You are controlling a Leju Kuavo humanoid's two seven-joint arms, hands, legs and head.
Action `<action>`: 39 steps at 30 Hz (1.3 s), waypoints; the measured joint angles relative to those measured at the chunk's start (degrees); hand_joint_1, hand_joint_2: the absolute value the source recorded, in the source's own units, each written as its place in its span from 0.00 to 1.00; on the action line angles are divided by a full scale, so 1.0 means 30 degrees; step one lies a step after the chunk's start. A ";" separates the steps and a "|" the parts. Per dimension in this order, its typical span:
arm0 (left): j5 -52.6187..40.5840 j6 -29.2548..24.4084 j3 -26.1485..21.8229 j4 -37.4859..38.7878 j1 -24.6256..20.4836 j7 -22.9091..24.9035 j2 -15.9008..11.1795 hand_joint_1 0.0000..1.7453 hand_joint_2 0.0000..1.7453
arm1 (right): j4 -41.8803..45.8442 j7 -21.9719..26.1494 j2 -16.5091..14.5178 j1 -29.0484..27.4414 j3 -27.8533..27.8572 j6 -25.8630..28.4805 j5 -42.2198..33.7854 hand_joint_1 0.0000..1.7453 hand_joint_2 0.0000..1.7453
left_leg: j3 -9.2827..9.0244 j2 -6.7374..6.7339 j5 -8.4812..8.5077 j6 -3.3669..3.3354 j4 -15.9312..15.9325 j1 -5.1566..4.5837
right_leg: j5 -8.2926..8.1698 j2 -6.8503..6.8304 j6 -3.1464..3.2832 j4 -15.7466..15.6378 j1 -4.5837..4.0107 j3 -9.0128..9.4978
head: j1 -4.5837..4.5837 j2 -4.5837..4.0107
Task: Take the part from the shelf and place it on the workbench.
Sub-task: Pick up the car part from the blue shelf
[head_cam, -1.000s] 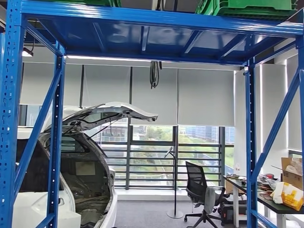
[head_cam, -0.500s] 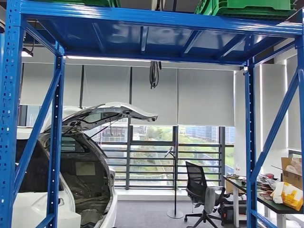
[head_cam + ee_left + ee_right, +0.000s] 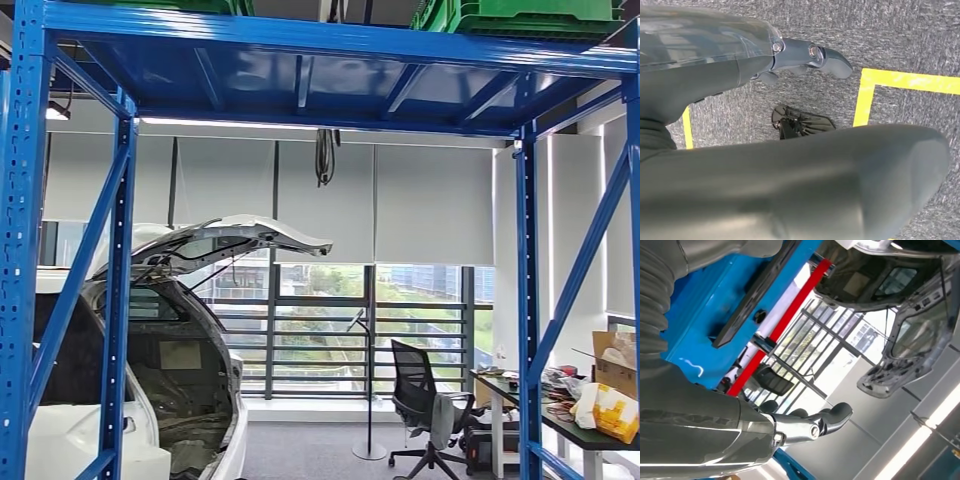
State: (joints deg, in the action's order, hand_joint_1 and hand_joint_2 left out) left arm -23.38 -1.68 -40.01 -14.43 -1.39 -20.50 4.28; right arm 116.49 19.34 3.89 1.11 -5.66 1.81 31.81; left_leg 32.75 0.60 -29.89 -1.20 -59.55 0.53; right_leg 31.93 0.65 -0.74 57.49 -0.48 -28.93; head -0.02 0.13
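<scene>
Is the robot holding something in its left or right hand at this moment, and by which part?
Nothing is held. The left hand hangs over the carpet with its fingers extended, and the right hand is raised near the blue shelf, also empty.

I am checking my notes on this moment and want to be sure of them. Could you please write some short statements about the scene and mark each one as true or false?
1. The rear hatch of the white car is raised. True.
2. The shelf frame is painted red. False: its posts and beams are blue.
3. A green crate sits on top of the shelf frame. True.
4. The left hand holds a part. False: it holds nothing and hangs over grey carpet with yellow floor tape.
5. A person sits on the black office chair. False: the chair is unoccupied.
6. The right hand holds nothing. True.
</scene>
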 joint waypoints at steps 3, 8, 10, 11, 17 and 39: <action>-0.0203 0.0015 -0.0238 0.0000 -0.0001 -0.0074 0.0000 0.00 0.00 | 0.0211 -0.0064 -0.0007 -0.0052 -0.0162 0.0224 0.0160 0.00 1.00 | 0.0000 -0.0003 0.0000 0.0000 0.0000 0.0000 | 0.0000 0.0001 0.0000 0.0001 0.0000 0.0001 | 0.0000 0.0000; -0.0754 0.0020 -0.0508 0.0002 -0.0012 -0.0035 0.0027 0.00 0.00 | 0.0249 -0.0142 -0.0007 -0.0111 -0.0300 0.0357 0.0393 0.00 1.00 | -0.0001 -0.0004 0.0000 0.0000 0.0000 -0.0003 | 0.0000 0.0002 0.0000 -0.0001 0.0002 0.0001 | 0.0000 0.0000; -0.0916 0.0020 -0.0592 0.0002 -0.0011 0.0027 0.0056 0.00 0.00 | 0.0249 -0.0182 -0.0007 -0.0125 -0.0327 0.0359 0.0410 0.00 1.00 | -0.0001 -0.0004 0.0000 -0.0001 0.0000 -0.0004 | -0.0001 0.0002 0.0000 -0.0001 0.0003 0.0002 | 0.0000 0.0000; -0.0972 0.0020 -0.0643 0.0002 -0.0012 0.0047 0.0075 0.00 0.00 | 0.0249 -0.0200 -0.0007 -0.0129 -0.0335 0.0359 0.0411 0.00 1.00 | -0.0001 -0.0004 0.0000 -0.0001 0.0000 -0.0004 | -0.0001 0.0002 0.0000 -0.0002 0.0003 0.0002 | 0.0000 0.0000; -0.1251 0.0071 -0.0809 0.0000 -0.0015 0.0122 0.0177 0.00 0.00 | 0.0249 -0.0231 -0.0007 -0.0124 -0.0358 0.0337 0.0422 0.00 1.00 | -0.0001 -0.0004 0.0000 0.0000 0.0000 -0.0003 | -0.0001 0.0002 -0.0001 -0.0001 0.0003 0.0001 | 0.0000 0.0000; -0.1983 0.0353 -0.1519 0.0000 -0.0143 -0.0038 0.0255 0.00 0.00 | 0.0295 -0.0246 0.0011 -0.0052 -0.0422 0.0264 0.0333 0.00 1.00 | -0.0345 -0.0052 0.0053 -0.0379 0.0400 0.0062 | 0.1060 -0.0049 -0.0390 0.2088 0.0256 -0.1005 | -0.0002 0.0000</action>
State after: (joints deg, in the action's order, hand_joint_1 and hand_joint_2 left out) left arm -29.33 -0.62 -44.57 -14.43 -1.82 -20.62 5.05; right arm 117.38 18.60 3.92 0.96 -6.92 2.60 32.81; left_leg 31.72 0.44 -29.73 -2.33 -58.35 0.71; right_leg 35.11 0.50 -1.91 63.75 0.28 -31.95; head -0.03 0.13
